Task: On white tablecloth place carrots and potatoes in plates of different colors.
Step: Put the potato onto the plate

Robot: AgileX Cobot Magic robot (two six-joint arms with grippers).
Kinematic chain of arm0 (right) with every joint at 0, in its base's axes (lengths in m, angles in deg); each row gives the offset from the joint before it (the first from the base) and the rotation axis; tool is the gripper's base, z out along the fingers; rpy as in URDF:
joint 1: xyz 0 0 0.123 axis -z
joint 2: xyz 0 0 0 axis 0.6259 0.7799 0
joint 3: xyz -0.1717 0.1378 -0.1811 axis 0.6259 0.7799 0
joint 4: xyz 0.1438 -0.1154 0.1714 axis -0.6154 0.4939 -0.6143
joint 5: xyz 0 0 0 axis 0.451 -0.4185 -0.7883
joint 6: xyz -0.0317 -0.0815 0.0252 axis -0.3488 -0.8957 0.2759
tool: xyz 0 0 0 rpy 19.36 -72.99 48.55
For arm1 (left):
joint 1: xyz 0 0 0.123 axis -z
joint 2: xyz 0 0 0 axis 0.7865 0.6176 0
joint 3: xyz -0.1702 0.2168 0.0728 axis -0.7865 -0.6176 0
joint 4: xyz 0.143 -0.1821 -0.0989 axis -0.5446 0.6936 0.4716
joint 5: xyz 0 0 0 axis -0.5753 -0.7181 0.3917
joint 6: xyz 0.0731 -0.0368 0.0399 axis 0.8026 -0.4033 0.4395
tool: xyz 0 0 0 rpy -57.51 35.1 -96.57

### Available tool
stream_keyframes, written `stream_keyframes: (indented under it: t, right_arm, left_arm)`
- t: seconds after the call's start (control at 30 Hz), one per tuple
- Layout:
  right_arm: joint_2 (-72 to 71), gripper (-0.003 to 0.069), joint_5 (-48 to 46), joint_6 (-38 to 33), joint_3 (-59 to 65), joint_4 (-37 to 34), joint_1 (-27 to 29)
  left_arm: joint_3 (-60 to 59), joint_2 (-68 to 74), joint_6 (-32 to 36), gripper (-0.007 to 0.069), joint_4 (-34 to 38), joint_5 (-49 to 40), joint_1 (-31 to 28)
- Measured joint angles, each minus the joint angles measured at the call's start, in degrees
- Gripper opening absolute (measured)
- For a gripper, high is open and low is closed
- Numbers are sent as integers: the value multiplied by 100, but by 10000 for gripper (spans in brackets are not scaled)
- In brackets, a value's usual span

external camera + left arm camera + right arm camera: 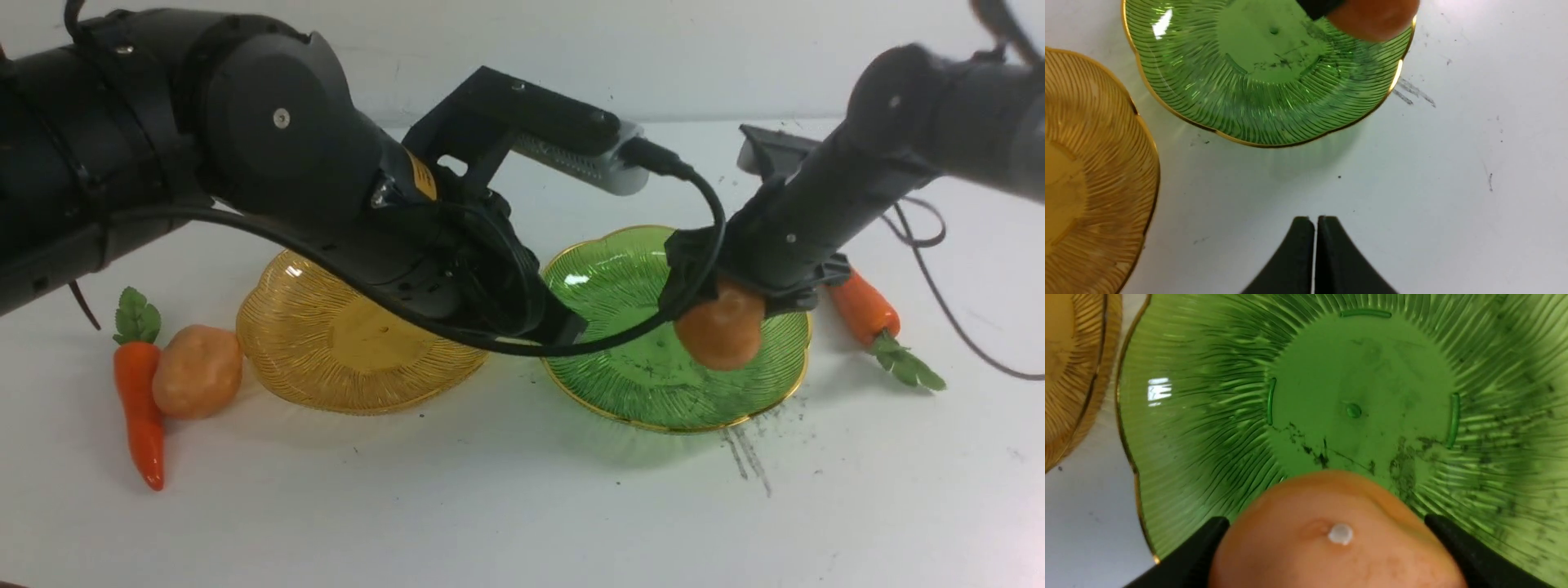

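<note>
My right gripper (725, 304) is shut on a tan-orange potato (722, 331), holding it a little above the right side of the green plate (620, 376). In the right wrist view both black fingers press the potato (1331, 555) over the green plate (1208, 416). My left gripper (1314, 222) is shut and empty, hovering over the white tablecloth (490, 506) between the green plate (1257, 102) and the amber plate (1094, 163). A second potato (197, 371) and a carrot (140, 408) lie left of the amber plate (326, 359). Another carrot (864, 309) lies right of the green plate.
My left arm (245, 163) reaches across the back of the amber plate, hiding its far rim. Cables (931, 269) trail over the cloth at the right. Black scuff streaks (747, 457) mark the cloth in front of the green plate.
</note>
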Motion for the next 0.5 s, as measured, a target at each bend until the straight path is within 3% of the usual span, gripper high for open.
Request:
stream_keyframes:
  t: [0.2, 0.4, 0.5]
  right_arm:
    - [383, 542, 104, 0, 11, -19, -7]
    - [383, 667, -549, 0, -431, 97, -7]
    - [383, 687, -1092, 79, -934, 367, -7]
  left_arm:
    - [0, 0, -192, -4, -125, -292, 0]
    - [0, 0, -237, -4, -217, -427, 0]
    - [0, 0, -237, -4, -281, -442, 0]
